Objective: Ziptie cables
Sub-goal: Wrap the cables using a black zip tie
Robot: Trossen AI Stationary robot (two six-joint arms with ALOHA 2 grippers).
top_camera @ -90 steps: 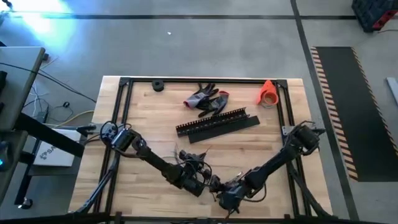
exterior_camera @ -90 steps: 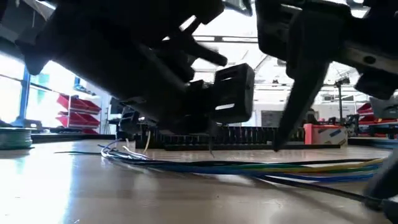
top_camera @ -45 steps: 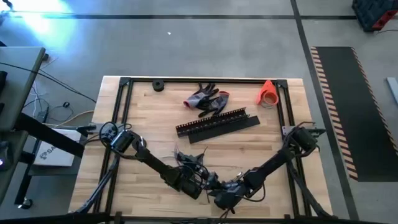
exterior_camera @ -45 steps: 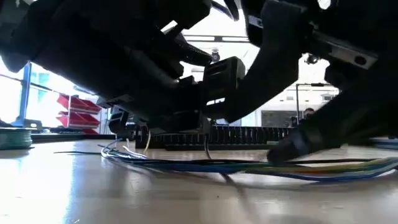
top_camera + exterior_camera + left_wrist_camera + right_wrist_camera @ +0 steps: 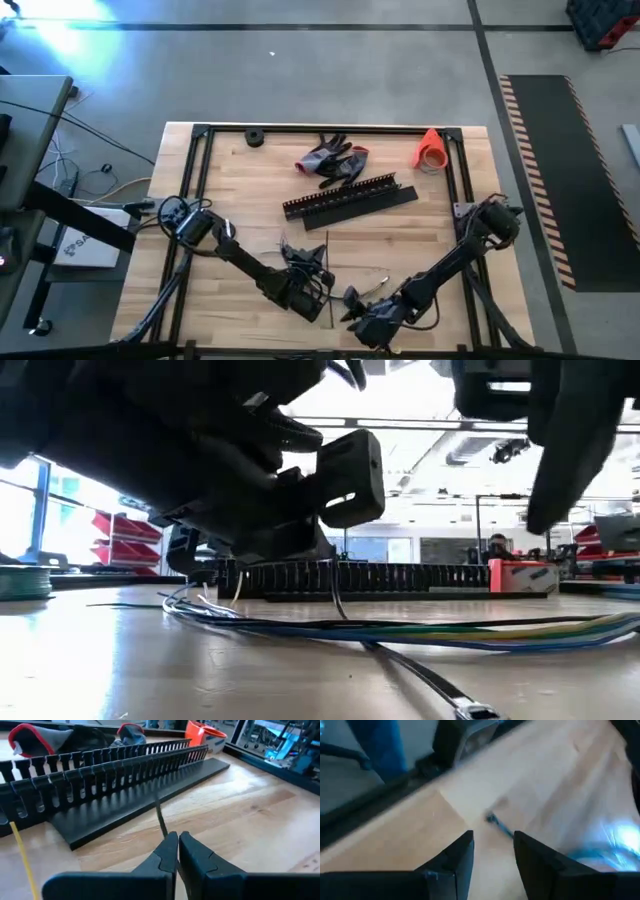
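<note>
My left gripper (image 5: 177, 851) stays pinched on the black ziptie (image 5: 328, 280) over the cables (image 5: 400, 628) near the bench's front edge; right gripper (image 5: 492, 851), jaws parted, has backed off, so no threading yet.

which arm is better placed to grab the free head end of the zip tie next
Right, probably. The left pincer is shut on the zip tie, so it is occupied. The right pincer is open above the bare table, with the tie's head end lying just ahead of its fingers.

Pale wooden table (image 5: 240, 200), matt black plastic slotted strips (image 5: 100, 765), cloth gloves (image 5: 330, 160)
</note>
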